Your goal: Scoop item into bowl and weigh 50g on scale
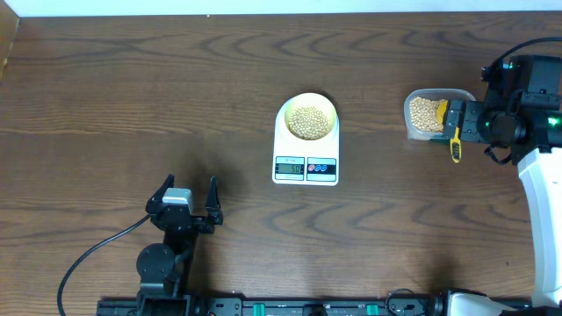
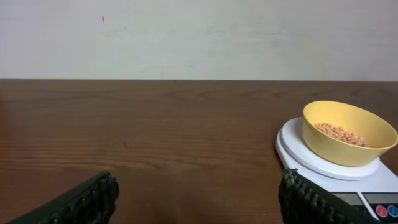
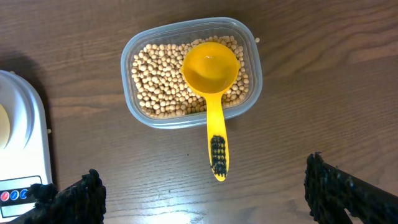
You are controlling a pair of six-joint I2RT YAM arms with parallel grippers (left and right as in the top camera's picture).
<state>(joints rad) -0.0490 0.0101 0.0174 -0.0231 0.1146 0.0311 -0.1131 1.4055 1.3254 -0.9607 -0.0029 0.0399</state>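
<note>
The white scale (image 1: 305, 162) stands mid-table with the pale yellow bowl (image 1: 306, 105) on top, holding beige beans (image 1: 307, 121). In the left wrist view the bowl (image 2: 348, 140), its beans (image 2: 341, 132) and the scale (image 2: 311, 160) are at the right. More beans (image 3: 158, 81) fill a clear container (image 3: 132, 99), and an empty yellow scoop (image 3: 211, 65) rests on them with its handle (image 3: 217, 152) out over the table. My right gripper (image 3: 211, 198) is open and empty, above the handle end; it also shows in the overhead view (image 1: 458, 121). My left gripper (image 1: 187, 200) is open and empty, left of and nearer than the scale.
The clear container (image 1: 426, 114) sits at the right of the table with the scoop handle (image 1: 455, 145) sticking out toward the front. A single bean (image 3: 257, 40) lies on the wood beside the container. A black cable (image 1: 88, 254) runs from the left gripper.
</note>
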